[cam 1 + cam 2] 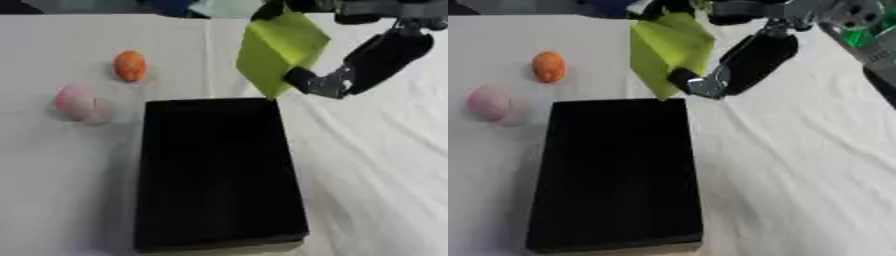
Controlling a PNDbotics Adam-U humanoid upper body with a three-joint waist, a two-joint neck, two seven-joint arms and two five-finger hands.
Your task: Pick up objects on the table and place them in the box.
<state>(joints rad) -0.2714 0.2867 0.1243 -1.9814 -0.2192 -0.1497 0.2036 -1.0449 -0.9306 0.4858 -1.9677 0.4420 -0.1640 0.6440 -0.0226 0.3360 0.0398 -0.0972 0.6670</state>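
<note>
White table (367, 165), right hand (325, 82) gripping yellow-green block (278, 50), green items (857, 36) right-eye only

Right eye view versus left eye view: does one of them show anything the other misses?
Only the right eye view shows something green and a dark edge at its far right. The left eye view adds nothing of its own. Both show the black rectangular box, the small orange ball, the pale pink ball and the right hand holding a yellow-green block up at the box's far end.
</note>
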